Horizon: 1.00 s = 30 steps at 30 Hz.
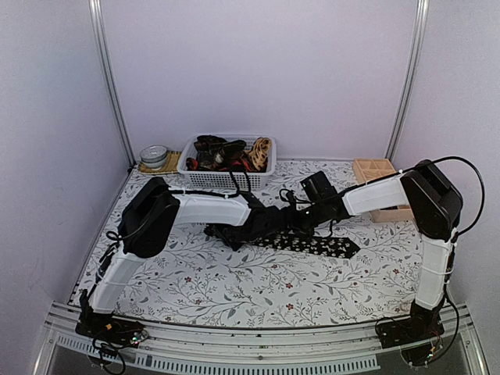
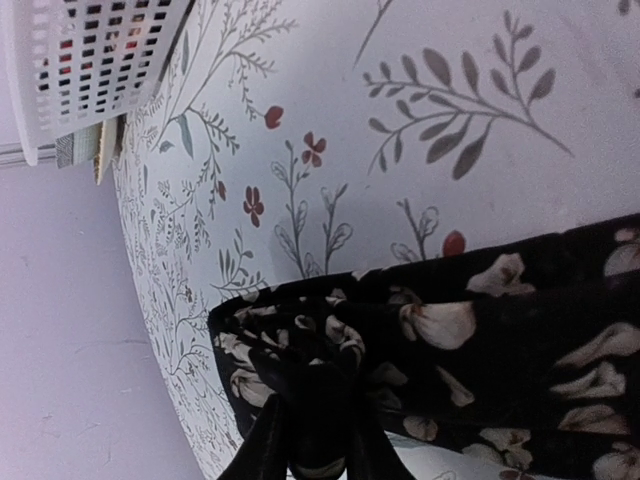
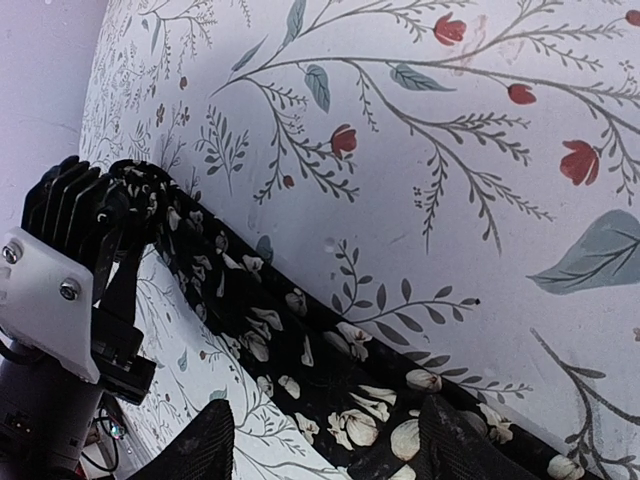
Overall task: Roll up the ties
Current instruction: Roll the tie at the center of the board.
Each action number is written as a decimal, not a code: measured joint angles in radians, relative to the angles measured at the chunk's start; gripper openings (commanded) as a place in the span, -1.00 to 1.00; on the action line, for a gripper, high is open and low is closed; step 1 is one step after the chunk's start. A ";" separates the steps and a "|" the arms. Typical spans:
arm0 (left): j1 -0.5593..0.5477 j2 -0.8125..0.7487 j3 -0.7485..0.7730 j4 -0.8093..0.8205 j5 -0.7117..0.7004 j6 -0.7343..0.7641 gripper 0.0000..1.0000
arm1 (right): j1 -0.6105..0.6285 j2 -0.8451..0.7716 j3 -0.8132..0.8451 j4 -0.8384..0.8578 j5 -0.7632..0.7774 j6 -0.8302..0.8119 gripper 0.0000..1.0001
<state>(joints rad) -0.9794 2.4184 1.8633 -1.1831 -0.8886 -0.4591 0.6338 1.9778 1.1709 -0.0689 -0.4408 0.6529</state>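
Note:
A black tie [image 1: 316, 244] with pale flower specks lies across the middle of the flowered table, its wide pointed end to the right. Its left end is bunched into a small roll [image 2: 300, 340]. My left gripper [image 2: 318, 425] is shut on that roll, with dark cloth filling the gap between the fingers; in the top view the left gripper [image 1: 228, 233] sits at the tie's left end. My right gripper [image 3: 330, 445] is open, its fingers [image 3: 205, 445] straddling the flat tie [image 3: 280, 320] further along. In the top view the right gripper [image 1: 301, 223] hangs over the tie's middle.
A white basket [image 1: 226, 181] at the back holds several more ties; its corner [image 2: 90, 60] shows in the left wrist view. A wooden compartment box [image 1: 373, 169] stands back right. A stack of bowls sits on a mat back left. Walls close off three sides.

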 measured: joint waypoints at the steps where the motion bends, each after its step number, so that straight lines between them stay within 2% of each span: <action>1: 0.000 0.000 0.000 0.010 0.010 0.008 -0.56 | 0.000 0.000 0.000 0.000 0.000 0.001 0.27; 3: 0.000 0.000 0.000 0.030 0.027 0.021 -0.41 | 0.000 0.000 0.000 0.001 -0.001 0.001 0.27; 9: 0.000 -0.003 0.000 0.067 0.058 0.048 -0.13 | -0.001 0.000 0.000 0.001 -0.003 0.001 0.27; 19: 0.006 -0.084 -0.064 0.196 0.169 0.089 -0.06 | -0.010 0.000 0.000 0.000 -0.002 0.001 0.27; 30: 0.012 -0.196 -0.119 0.312 0.232 0.119 0.13 | -0.013 0.000 0.000 -0.001 -0.002 0.000 0.27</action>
<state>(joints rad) -0.9676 2.2227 1.7443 -0.8711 -0.6571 -0.3401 0.6205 1.9778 1.1709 -0.0696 -0.4427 0.6529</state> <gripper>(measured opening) 0.541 0.635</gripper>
